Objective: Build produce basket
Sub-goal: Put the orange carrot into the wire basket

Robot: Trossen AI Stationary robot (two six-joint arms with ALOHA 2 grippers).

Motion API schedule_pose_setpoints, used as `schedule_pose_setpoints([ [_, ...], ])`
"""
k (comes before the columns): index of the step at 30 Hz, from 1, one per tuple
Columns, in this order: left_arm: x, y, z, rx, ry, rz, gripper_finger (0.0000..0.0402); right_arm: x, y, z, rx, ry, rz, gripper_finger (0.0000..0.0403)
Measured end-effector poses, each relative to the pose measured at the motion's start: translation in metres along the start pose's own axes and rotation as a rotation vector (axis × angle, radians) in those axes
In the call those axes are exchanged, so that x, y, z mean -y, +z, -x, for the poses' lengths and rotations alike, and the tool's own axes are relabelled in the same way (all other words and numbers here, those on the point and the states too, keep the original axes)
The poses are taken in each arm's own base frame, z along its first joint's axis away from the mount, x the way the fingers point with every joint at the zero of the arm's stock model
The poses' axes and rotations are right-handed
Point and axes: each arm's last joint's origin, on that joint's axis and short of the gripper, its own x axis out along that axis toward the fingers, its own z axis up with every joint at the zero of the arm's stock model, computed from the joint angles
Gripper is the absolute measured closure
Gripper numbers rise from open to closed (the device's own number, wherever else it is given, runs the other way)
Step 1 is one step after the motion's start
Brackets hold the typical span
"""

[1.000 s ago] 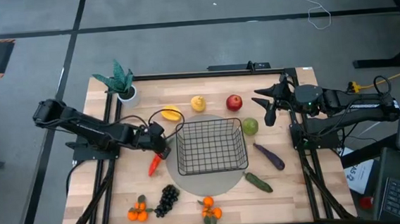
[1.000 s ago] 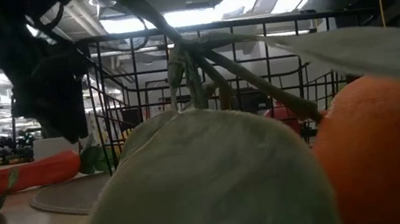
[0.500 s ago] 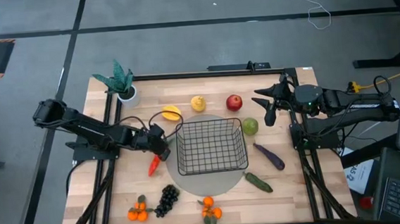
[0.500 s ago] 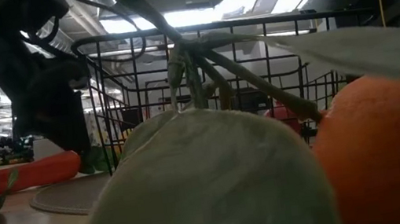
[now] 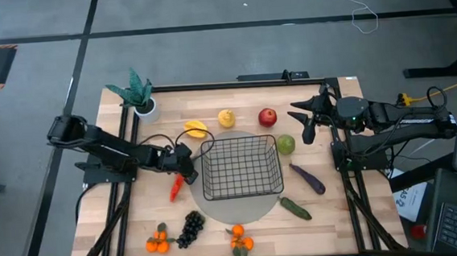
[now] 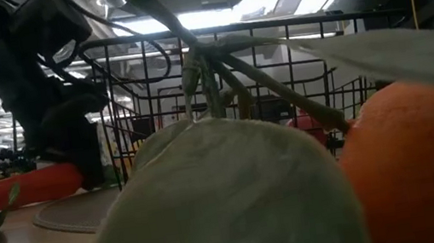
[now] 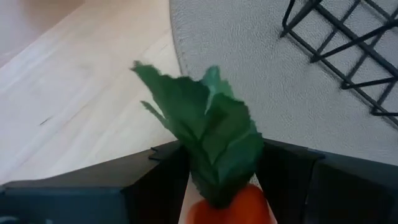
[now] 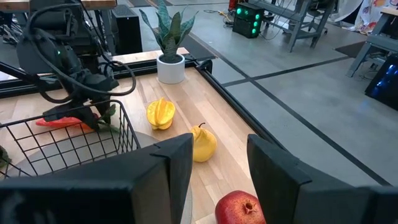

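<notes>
**Orange carrot sitting between the left fingers, beside the basket**

Wooden table (image 5: 138, 223) is carrying, from the left: one teal plant in a white pot (image 5: 136, 92), one tangerine cluster (image 5: 157, 242), one bunch of black grapes (image 5: 191, 227), one carrot (image 5: 176, 186), one starfruit (image 5: 195, 129), one pear (image 5: 226, 118), a second tangerine cluster (image 5: 239, 240), one pomegranate (image 5: 267, 117), one green apple, one cucumber (image 5: 295, 208) and one eggplant (image 5: 307, 178). One black wire basket (image 5: 241, 167) is standing on a round grey mat (image 5: 250, 213) mid-table, holding nothing.

The left gripper (image 5: 182, 170) is lying low over the carrot's leafy end, just beside the basket's left wall. Only the left wrist view is showing the detail: the green leaves (image 7: 208, 140) and orange top are sitting between the two spread fingers (image 7: 155, 180), which are standing open on either side of it.

The low view is mostly blocked by a tangerine and its leaf.

The right gripper (image 5: 307, 118) is hovering by the table's right edge near the pomegranate, fingers open and holding nothing.
</notes>
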Motion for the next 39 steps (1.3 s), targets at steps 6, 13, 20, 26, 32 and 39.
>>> schedule_pose_setpoints([
  [6, -0.001, -0.001, -0.001, -0.003, 0.012, -0.006, 0.0289, 0.000, 0.000, 0.000, 0.000, 0.000, 0.000, 0.0253],
  [13, -0.001, -0.001, -0.001, -0.001, 0.013, -0.056, 0.0394, 0.000, 0.000, 0.000, 0.000, 0.000, 0.000, 0.0253],
  [20, 0.011, 0.014, 0.017, -0.018, 0.030, -0.101, 0.0401, 0.000, 0.000, 0.000, 0.000, 0.000, 0.000, 0.0253],
  [26, 0.030, 0.044, 0.062, -0.027, 0.085, -0.170, 0.0401, 0.000, 0.000, 0.000, 0.000, 0.000, 0.001, 0.0253],
  [32, 0.052, 0.084, 0.115, 0.065, 0.085, -0.222, 0.0401, 0.000, 0.000, 0.000, 0.000, 0.000, 0.001, 0.0253],
  [39, 0.091, 0.133, 0.153, 0.411, -0.159, -0.367, 0.0401, 0.000, 0.000, 0.000, 0.000, 0.000, 0.001, 0.0253],
])
